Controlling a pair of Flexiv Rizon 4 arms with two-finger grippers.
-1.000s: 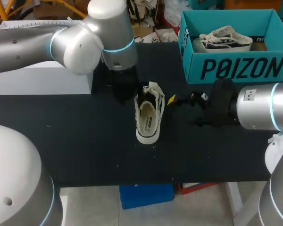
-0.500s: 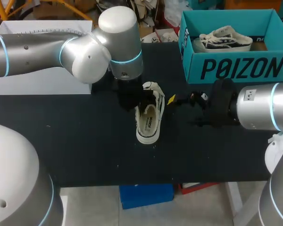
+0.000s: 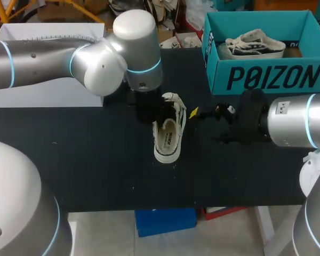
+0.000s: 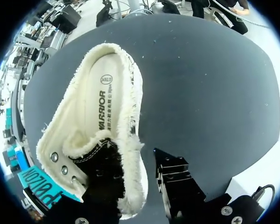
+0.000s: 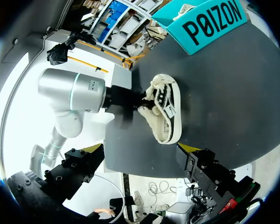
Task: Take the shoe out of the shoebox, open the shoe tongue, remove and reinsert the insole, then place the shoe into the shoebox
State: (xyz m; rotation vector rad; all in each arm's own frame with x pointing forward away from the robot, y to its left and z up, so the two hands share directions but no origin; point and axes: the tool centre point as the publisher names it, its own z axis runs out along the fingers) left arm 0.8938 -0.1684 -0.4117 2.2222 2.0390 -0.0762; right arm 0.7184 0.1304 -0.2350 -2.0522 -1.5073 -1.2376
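Black shoe tongue meets the closing left tool (seen only from its wrist); right tool released.

Bright even overhead light; glare on left arm; shoe well lit.

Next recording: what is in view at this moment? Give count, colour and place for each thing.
shoe: 1, cream with black tongue, mid-table, opening facing up
second shoe: 1, cream and black, inside the shoebox
shoebox: 1, teal, far right of the table
box: 1, white, far left of the table
table: 1, black
left gripper: 1, black, closing, at the shoe's tongue end
right gripper: 1, black with yellow tips, open, right of the shoe, not touching it
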